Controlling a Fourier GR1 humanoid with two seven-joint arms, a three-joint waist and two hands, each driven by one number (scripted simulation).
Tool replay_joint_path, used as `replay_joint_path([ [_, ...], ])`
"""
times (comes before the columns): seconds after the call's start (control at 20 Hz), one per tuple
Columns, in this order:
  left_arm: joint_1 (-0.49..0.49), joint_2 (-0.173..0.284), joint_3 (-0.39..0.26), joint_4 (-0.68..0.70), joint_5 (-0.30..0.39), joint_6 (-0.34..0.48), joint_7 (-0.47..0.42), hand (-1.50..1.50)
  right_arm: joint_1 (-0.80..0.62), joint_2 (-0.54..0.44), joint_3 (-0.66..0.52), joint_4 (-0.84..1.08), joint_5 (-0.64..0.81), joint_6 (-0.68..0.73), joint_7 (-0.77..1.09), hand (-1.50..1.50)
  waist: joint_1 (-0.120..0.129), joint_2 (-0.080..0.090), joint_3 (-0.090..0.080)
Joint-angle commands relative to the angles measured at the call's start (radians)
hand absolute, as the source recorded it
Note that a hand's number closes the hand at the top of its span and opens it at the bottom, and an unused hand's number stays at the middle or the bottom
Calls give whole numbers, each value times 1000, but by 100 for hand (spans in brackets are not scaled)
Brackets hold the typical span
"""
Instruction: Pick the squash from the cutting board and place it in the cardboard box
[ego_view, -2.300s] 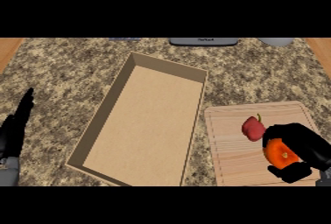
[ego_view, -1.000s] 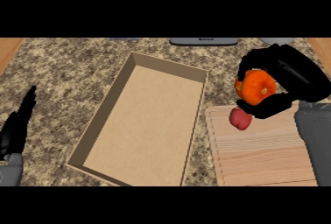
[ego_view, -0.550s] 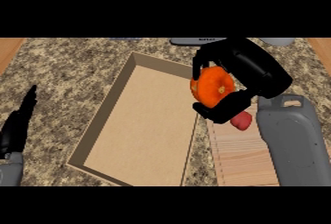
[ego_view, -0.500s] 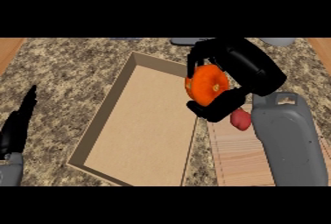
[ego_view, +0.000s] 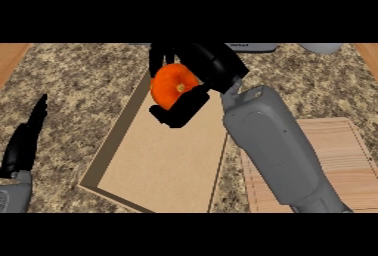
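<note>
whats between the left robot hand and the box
Head view: only bare counter lies between the left robot hand and the box.

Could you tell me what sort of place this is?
Most likely a kitchen counter: a speckled stone-look countertop, a wooden cutting board at the right, and the right hand holding an orange squash over a cardboard box.

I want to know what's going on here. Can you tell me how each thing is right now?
squash: held in the air over the box's far end
right hand: fingers curled round the squash
left hand: open, resting at the left edge
cardboard box: open, nothing seen lying in it
cutting board: flat on the counter, partly hidden by the right forearm
</note>
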Motion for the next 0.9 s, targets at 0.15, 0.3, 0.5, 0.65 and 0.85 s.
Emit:
replay_joint_path([
  [0.15, -15, 17, 2, -3, 2, -37, 2, 0, -192, 10, 177, 296, -145, -242, 41, 150, 20, 3, 0],
  [0.3, -6, -7, -4, 27, -12, -9, -47, 0, -210, 10, 248, 464, -136, -333, -40, 150, 35, 10, -1],
  [0.5, 15, -16, -12, -3, -13, -13, -55, 0, -192, 10, 353, 504, -249, -440, 59, 150, 50, 8, -1],
  [0.65, -60, -16, -16, 40, -34, 3, -28, 0, -215, 10, 376, 597, -347, -417, 59, -150, 58, 15, -1],
  [0.85, -47, 0, 0, 55, -10, -31, -64, 0, -265, 10, 440, 630, -470, -473, 13, -150, 69, 16, -1],
])
